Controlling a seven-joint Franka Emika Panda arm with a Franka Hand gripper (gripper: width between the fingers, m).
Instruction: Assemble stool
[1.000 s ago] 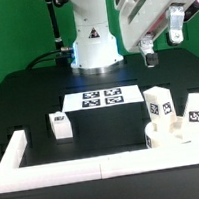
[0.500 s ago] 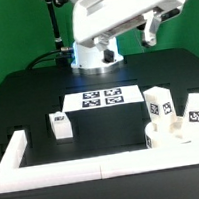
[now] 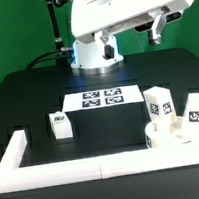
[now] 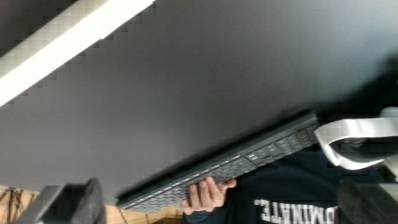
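The round white seat [image 3: 175,137] lies at the exterior view's front right, against the white border wall. Two white leg blocks [image 3: 156,103] [image 3: 198,112] with marker tags stand at the seat, the right one leaning; I cannot tell whether they rest on it or behind it. A third leg block [image 3: 60,125] stands alone at the left. My gripper [image 3: 134,40] is high above the table near the robot base, tilted sideways, open and empty. In the wrist view my gripper [image 4: 217,206] shows only its dark fingers [image 4: 64,205], far apart, and no stool part.
The marker board [image 3: 100,97] lies flat mid-table in front of the robot base [image 3: 93,46]. The long white border wall [image 3: 66,173] runs across the front part of the table. The wrist view shows a keyboard [image 4: 231,165] and a person's hand [image 4: 212,193] beyond the table.
The arm has swung from the upper right toward the centre and the hand has turned sideways. Since half a second ago it has barely shifted. The stool parts have not moved.
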